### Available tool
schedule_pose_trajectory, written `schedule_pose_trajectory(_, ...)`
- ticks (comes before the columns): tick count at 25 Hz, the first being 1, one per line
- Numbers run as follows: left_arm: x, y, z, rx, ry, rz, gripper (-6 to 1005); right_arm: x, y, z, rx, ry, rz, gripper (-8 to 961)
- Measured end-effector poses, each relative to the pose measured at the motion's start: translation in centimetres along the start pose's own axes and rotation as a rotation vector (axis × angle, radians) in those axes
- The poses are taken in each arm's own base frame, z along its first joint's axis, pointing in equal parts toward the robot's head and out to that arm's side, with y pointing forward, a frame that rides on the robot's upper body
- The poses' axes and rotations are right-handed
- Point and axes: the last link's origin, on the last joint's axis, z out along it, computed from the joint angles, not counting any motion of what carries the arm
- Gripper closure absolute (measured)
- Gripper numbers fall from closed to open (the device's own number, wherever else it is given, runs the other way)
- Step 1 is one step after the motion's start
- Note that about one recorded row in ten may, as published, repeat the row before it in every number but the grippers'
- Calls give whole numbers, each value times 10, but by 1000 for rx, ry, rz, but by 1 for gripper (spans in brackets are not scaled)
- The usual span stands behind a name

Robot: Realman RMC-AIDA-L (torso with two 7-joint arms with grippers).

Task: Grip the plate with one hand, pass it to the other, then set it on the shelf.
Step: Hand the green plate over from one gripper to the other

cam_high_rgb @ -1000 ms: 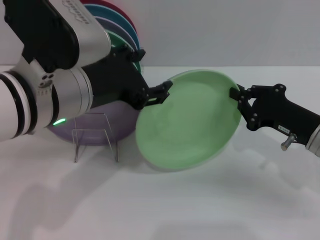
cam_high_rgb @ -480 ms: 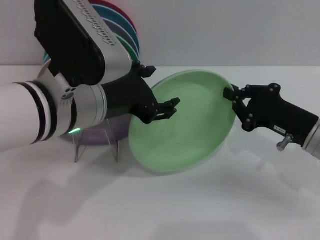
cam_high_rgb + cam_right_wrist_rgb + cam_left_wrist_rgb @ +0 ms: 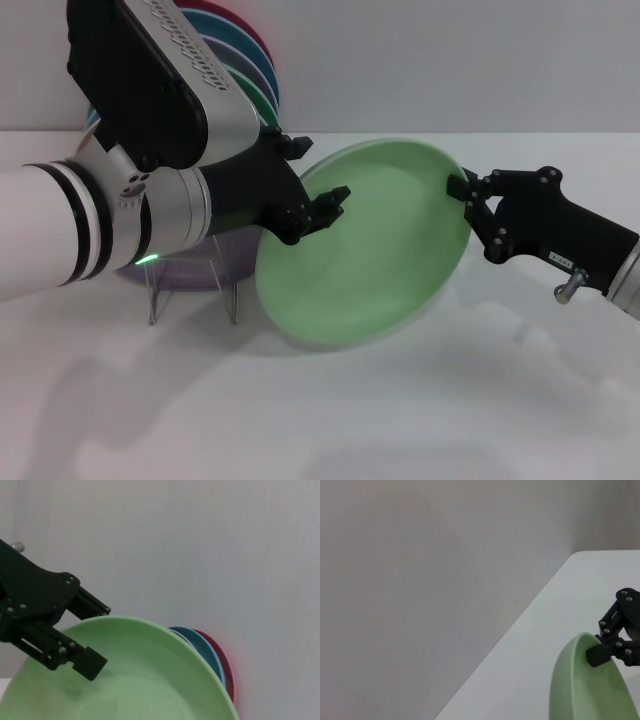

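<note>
The pale mint-green plate [image 3: 370,260] hangs tilted above the table between my two arms. My right gripper [image 3: 465,190] is shut on its right rim; the left wrist view shows that gripper [image 3: 596,647] pinching the plate's [image 3: 585,690] edge. My left gripper [image 3: 315,195] straddles the left rim, one finger over the plate's face and the other behind it, still open. From the right wrist view, the left gripper [image 3: 97,635] shows with its front pad close to the plate [image 3: 150,680]. The wire shelf [image 3: 190,275] stands on the table below my left arm.
A lilac plate [image 3: 245,248] leans behind the rack. Several coloured plates [image 3: 245,60] stand on edge at the back left against the wall. The white table [image 3: 400,410] stretches out in front.
My left arm moved in and set its jaws around the plate's left rim; the front finger has since drawn closer to the rim. The plate and right gripper shifted slightly left.
</note>
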Motion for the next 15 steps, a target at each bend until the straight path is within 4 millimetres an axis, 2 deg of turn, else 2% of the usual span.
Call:
schedule_pose_trajectory(9,1,0,0,0,-3,9,537,-1,-1,0,0,-2,10,930)
schedule_pose_trajectory(15,4,1,2,32,12,74,635,-1,-2,0,-1,0,8,930)
